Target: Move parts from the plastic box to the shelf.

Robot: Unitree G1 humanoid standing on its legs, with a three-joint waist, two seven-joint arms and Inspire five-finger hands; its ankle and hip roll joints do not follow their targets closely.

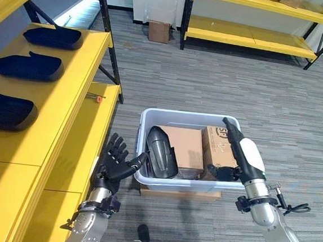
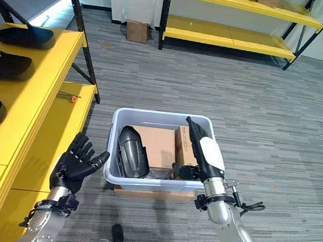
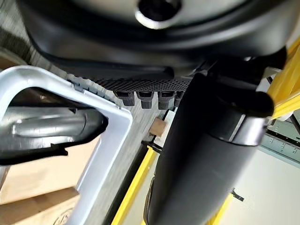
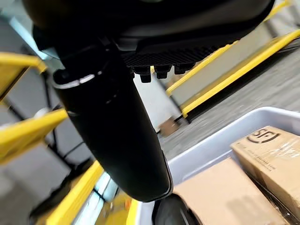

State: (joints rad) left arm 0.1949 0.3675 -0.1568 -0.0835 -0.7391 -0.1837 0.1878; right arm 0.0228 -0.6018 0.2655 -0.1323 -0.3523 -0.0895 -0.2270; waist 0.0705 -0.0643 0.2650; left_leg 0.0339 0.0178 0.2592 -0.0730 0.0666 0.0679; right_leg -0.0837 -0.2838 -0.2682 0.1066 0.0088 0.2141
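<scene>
The left hand [image 2: 77,162] hangs just left of the box [image 2: 155,183], its fingers [image 2: 81,144] spread wide and straight, thumb reaching toward the box's left wall without a visible grip on it. The right hand [image 1: 243,156] stands over the near right part of the box, fingers [image 1: 230,129] straight and pointing far, thumb near a cardboard carton [image 1: 218,146]; it holds nothing.

The box is pale grey plastic and sits on a flat piece of cardboard [image 1: 180,193] on the floor [image 1: 255,89]. Inside, at its left, lies a dark grey part [image 1: 161,152]; a larger carton [image 1: 184,148] fills the middle, with the smaller one to its right.

To the left stands a yellow shelf [image 1: 67,96] on a black frame. Four dark blue parts [image 1: 27,65] lie in a row on its upper level, from near to far. A small orange-tipped tool [image 1: 97,98] lies on the lower level.

The floor is grey striped carpet. At the far side stands a second yellow rack [image 1: 254,35], and a small brown carton [image 1: 158,31] sits on the floor against the far wall.
</scene>
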